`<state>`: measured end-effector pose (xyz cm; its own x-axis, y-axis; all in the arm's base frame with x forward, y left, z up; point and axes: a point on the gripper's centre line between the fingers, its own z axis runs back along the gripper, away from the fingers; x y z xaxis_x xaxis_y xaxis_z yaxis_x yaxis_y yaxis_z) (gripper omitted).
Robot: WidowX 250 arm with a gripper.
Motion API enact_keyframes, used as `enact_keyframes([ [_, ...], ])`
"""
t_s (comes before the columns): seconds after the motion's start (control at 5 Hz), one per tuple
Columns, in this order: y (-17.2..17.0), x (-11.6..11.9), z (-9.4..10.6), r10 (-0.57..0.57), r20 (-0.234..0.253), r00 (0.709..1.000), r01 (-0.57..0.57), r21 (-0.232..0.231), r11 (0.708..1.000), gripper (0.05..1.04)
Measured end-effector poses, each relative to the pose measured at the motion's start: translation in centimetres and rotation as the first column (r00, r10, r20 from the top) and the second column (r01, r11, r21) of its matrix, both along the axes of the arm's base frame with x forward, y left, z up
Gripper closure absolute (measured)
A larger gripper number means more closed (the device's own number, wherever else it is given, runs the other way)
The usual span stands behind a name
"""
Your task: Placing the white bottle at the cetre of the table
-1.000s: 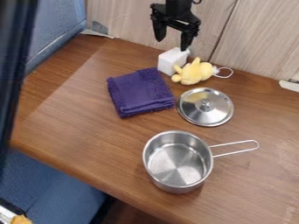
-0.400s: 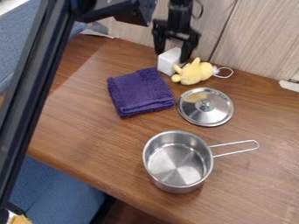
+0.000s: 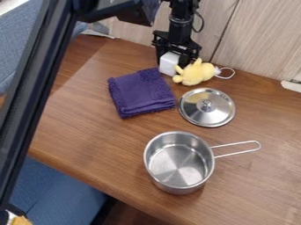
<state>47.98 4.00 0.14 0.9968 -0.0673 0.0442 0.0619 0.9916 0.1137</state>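
Note:
The black gripper is low at the back of the table, its fingers standing open on either side of the white bottle. The bottle looks like a small white block and stands near the rear wall, its upper part partly covered by the gripper. Whether the fingers touch its sides is hard to see. The wooden table carries the bottle.
A yellow plush toy lies right beside the bottle. In front are a folded purple towel and a steel lid. A steel pot stands nearer, its handle pointing right. Black arm links cross the upper left.
The gripper has come down from above the bottle to around it, its fingers still apart. The arm's links have swung further into view at the upper left. The bottle has not visibly moved.

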Motion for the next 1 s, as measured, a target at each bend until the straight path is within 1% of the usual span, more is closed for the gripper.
enact_keyframes([
  [0.2,-0.1,0.0,0.0,-0.002,0.009,1.0,0.002,0.0,1.0,0.4],
  [0.4,-0.1,0.0,0.0,0.005,0.015,1.0,-0.005,-0.004,1.0,0.4],
  [0.6,-0.6,0.2,0.4,0.029,0.019,0.999,-0.029,-0.034,0.999,0.4],
  [0.8,-0.8,1.5,3.5,0.071,0.068,0.995,-0.067,-0.06,0.996,0.4],
  [1.0,-0.2,1.6,4.3,0.133,0.082,0.988,-0.127,-0.077,0.989,0.401],
])
